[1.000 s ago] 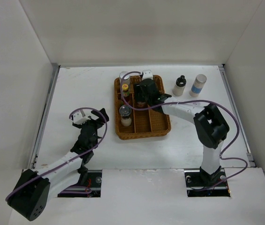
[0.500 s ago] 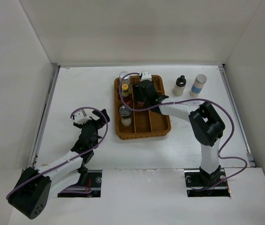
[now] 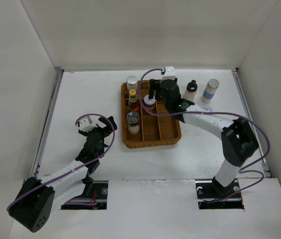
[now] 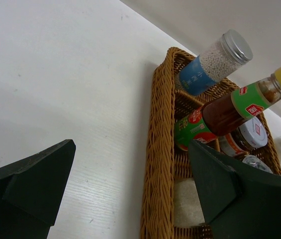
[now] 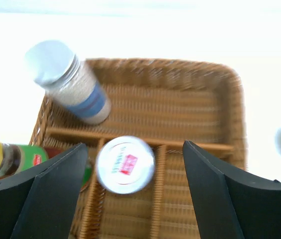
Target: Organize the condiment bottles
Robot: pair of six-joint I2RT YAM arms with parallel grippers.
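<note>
Woven wicker tray [image 5: 155,63], round white-lidded shaker [image 5: 125,163], perhaps glass, right fingers [image 5: 46,199] spread above it, left fingers [image 4: 36,179] spread.

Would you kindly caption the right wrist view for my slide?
Right gripper, open, above a white-lidded jar in the tray.

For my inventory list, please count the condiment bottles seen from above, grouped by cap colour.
Yellow cap: 1, the sauce bottle
Black cap: 1, the black-capped bottle
White lid with red print: 2, the red-printed jar in the tray, the one partly behind the right arm
Silver or pale lid: 3, the back-left jar, the front-left jar, the blue-banded jar
Total: 7
</note>
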